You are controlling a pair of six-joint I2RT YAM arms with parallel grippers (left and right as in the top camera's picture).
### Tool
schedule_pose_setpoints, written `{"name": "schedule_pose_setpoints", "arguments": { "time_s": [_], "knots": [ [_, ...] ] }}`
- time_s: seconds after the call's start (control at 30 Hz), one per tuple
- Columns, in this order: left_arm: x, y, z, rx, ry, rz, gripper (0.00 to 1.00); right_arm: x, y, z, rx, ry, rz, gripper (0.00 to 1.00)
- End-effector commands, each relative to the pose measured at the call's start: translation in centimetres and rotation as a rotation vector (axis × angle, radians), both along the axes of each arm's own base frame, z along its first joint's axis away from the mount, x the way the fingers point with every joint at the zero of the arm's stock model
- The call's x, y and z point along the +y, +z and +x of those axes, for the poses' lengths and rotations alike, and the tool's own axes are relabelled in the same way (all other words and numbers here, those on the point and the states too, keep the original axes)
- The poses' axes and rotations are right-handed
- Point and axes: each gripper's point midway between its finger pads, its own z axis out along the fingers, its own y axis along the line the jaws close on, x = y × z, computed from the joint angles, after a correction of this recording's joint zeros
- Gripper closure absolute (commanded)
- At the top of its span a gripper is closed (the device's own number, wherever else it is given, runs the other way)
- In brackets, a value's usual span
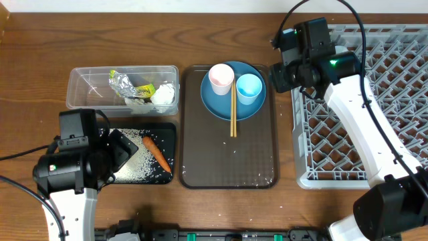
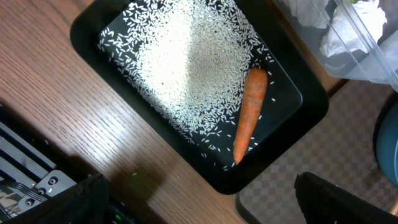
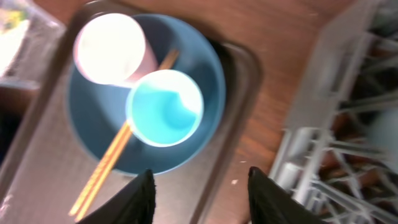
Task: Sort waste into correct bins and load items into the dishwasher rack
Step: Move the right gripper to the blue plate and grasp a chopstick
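On the brown serving tray a dark-blue plate carries a pink cup, a light-blue cup and wooden chopsticks. My right gripper hovers open and empty above the tray's right edge, between the plate and the grey rack. The black tray holds white rice and an orange carrot. My left gripper stands wide open and empty beside it. The clear tub contains foil, a yellow-green wrapper and tissue.
The right arm reaches across the rack's left part and hides some of it. Cables trail from both arms. A black frame runs along the table's front edge.
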Motion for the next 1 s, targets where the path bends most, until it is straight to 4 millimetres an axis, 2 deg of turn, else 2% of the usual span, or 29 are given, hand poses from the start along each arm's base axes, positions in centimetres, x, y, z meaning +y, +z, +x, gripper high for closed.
{"name": "schedule_pose_setpoints", "arguments": {
  "time_s": [0.0, 0.2, 0.3, 0.47, 0.53, 0.63, 0.67, 0.77, 0.83, 0.93, 0.97],
  "knots": [
    [0.3, -0.2, -0.1, 0.013, -0.007, 0.015, 0.02, 2.5, -0.2, -1.4, 0.069, 0.062, 0.118, 0.5],
    [0.3, -0.2, -0.1, 0.013, -0.007, 0.015, 0.02, 5.1, -0.4, -3.0, 0.088, 0.132, 0.117, 0.5],
    [0.3, -0.2, -0.1, 0.013, -0.007, 0.015, 0.02, 4.7, -0.9, -3.0, 0.09, 0.055, 0.049, 0.49],
    [0.3, -0.2, -0.1, 0.013, -0.007, 0.015, 0.02, 2.5, -1.6, -2.6, 0.075, -0.076, -0.076, 0.35],
    [0.3, -0.2, -0.1, 0.013, -0.007, 0.015, 0.02, 1.7, -1.8, -2.7, 0.082, -0.094, -0.107, 0.25],
    [0.3, -0.2, -0.1, 0.013, -0.007, 0.015, 0.02, 1.0, -2.3, -3.5, 0.126, -0.101, -0.12, 0.22],
    [0.3, -0.2, -0.1, 0.013, -0.007, 0.015, 0.02, 1.1, -2.4, -4.1, 0.152, -0.091, -0.112, 0.2],
    [0.3, -0.2, -0.1, 0.013, -0.008, 0.015, 0.02, 3.5, -2.5, -6.1, 0.245, -0.015, -0.004, 0.16],
    [0.3, -0.2, -0.1, 0.013, -0.007, 0.015, 0.02, 4.7, -2.5, -7.7, 0.313, 0.009, 0.046, 0.31],
    [0.3, -0.2, -0.1, 0.013, -0.008, 0.015, 0.02, 4.9, -3.4, -9.5, 0.423, -0.121, 0.064, 0.49],
    [0.3, -0.2, -0.1, 0.012, -0.007, 0.015, 0.02, 5.0, -3.8, -10.0, 0.452, -0.155, 0.066, 0.52]
  ]
}}
